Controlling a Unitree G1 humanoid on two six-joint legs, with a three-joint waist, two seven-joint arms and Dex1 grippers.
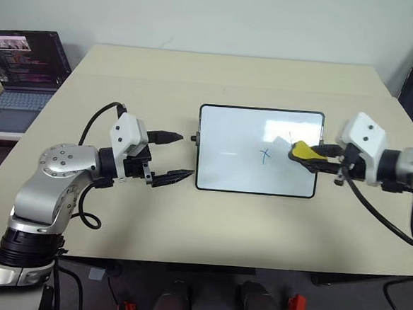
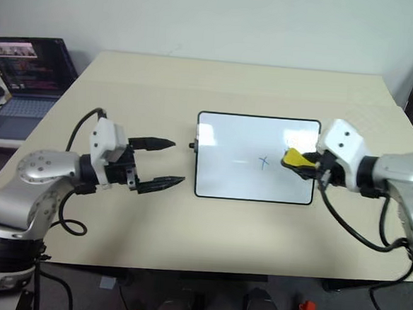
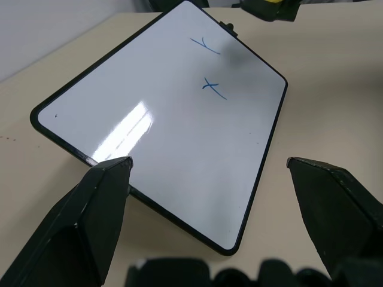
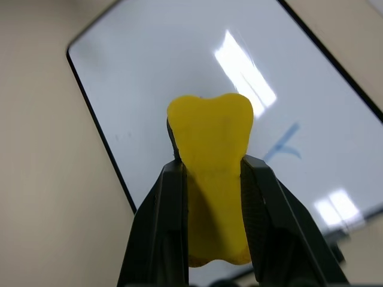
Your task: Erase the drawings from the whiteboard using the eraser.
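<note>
Right now I'm in the wiping step: my right gripper (image 1: pixel 318 156) is clamped on the eraser (image 1: pixel 306 153), holding it over the right part of the whiteboard (image 1: pixel 236 139), which lies flat mid-table. I can't tell whether the eraser touches the surface or hangs just above. My left gripper (image 1: pixel 177 155) sits just beside the board's left edge, jaws spread wide on nothing. Counting: one board, one eraser, and two drawings (image 3: pixel 214 88) left, a small x and a forked stroke, near each other. Next, I judge, I need to press down and sweep over the x.
</note>
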